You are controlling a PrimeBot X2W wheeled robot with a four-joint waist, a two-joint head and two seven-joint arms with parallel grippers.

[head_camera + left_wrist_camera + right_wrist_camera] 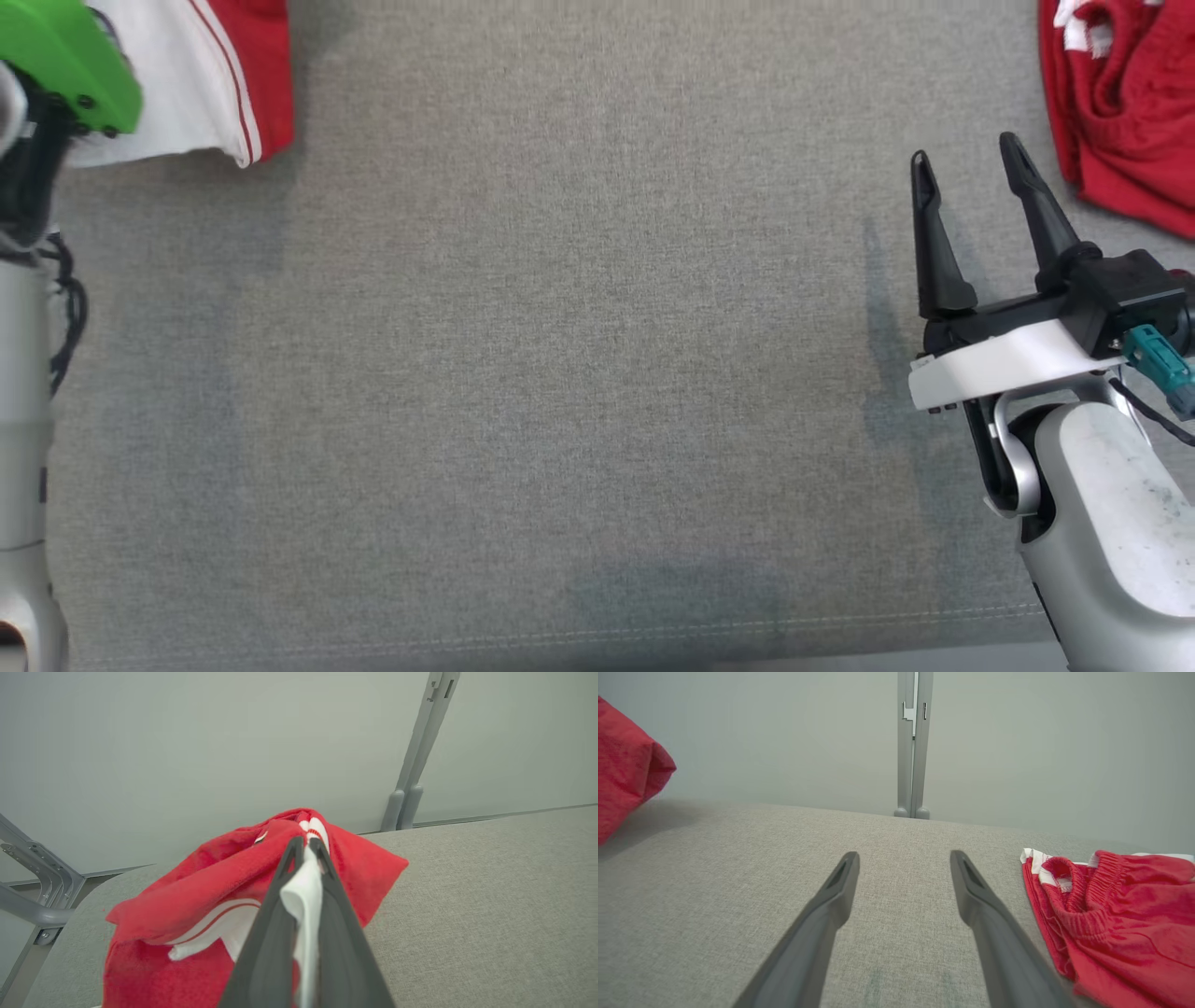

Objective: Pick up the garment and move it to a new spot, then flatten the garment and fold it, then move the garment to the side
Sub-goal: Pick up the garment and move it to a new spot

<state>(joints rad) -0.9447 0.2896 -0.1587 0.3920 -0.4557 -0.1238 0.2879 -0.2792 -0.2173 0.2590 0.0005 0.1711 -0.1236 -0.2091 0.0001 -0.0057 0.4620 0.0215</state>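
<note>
**Left gripper (306, 845) clamps the garment (201, 891)**

Jaws pinched tight on white cloth, the red-and-white garment bunched up at the table's (560, 373) far left. Right gripper (966, 154) hangs over the table, spread wide and empty, with red shorts (1120, 112) just beside it.

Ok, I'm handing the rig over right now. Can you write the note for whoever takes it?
Left gripper: shut on a white fold of the red-and-white garment, at the far left of the table; the garment looks partly lifted.
Right gripper: open, empty, over bare table.
Red shorts: bunched at the far right, apart from the right gripper.
Done: grip for the pick-up.
Left: move the garment to a new spot, flatten, fold, set aside.
</note>
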